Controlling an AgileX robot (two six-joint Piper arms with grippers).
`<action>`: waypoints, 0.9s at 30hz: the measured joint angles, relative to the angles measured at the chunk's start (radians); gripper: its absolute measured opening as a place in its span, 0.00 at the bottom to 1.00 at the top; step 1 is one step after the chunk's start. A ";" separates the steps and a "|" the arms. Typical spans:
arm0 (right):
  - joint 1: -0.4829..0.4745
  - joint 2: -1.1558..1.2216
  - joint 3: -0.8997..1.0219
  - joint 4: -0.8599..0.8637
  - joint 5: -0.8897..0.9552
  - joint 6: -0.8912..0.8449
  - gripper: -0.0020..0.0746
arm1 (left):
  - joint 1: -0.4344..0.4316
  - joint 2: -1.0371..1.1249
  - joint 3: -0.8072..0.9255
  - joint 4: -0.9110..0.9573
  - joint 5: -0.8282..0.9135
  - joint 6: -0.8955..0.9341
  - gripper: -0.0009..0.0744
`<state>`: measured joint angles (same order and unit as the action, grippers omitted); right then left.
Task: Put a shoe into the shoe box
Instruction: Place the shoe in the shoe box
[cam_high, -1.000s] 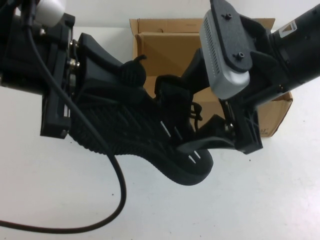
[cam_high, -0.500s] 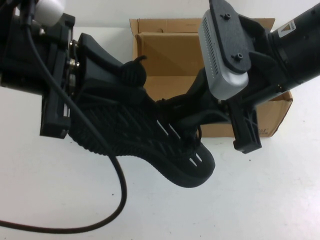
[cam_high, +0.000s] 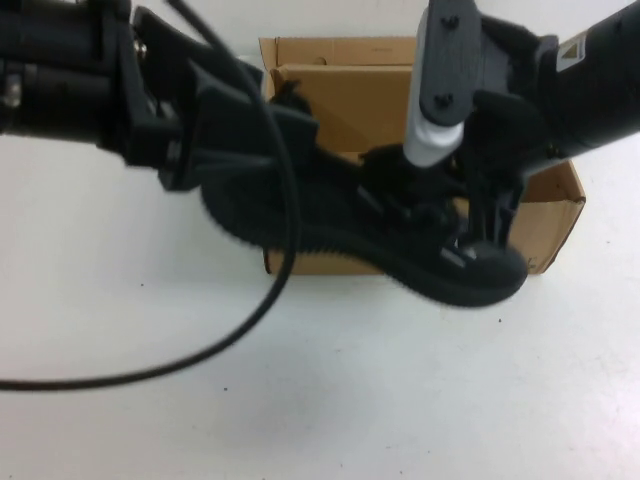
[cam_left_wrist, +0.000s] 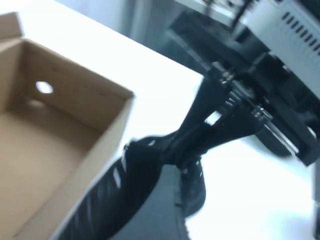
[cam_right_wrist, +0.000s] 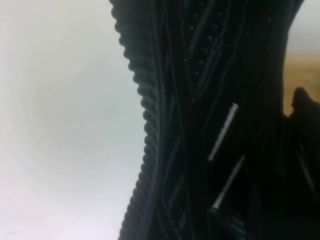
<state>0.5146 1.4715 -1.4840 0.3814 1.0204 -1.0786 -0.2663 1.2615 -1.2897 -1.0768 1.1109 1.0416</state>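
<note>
White tabletop (cam_high: 150, 420) carries the shoe box (cam_high: 555, 215); with left pincer (cam_high: 235, 150) open by the heel and right pincer (cam_high: 470, 225) clamping the toe, level the shoe (cam_high: 400, 240), held above the box's near wall, before lowering.

The shoe (cam_high: 400, 235) and both arms hide the shoe box's (cam_high: 545, 215) near wall and both grippers' fingertips

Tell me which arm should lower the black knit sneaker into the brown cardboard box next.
Probably the right arm. The left gripper has let go of the black knit sneaker at its heel, the right gripper holds it near its toe, over the brown cardboard box's near wall.
</note>
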 joint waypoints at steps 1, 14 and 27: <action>0.000 0.000 0.000 -0.041 -0.036 0.031 0.05 | 0.000 0.000 0.000 0.008 -0.030 -0.030 0.90; 0.000 0.086 -0.129 -0.451 -0.254 0.139 0.05 | 0.000 0.000 0.000 0.384 -0.161 -0.371 0.05; -0.120 0.337 -0.230 -0.439 -0.358 -0.069 0.05 | 0.000 0.000 0.000 0.391 -0.113 -0.383 0.02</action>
<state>0.3945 1.8083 -1.7140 -0.0576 0.6624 -1.1474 -0.2663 1.2615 -1.2897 -0.6859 0.9981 0.6581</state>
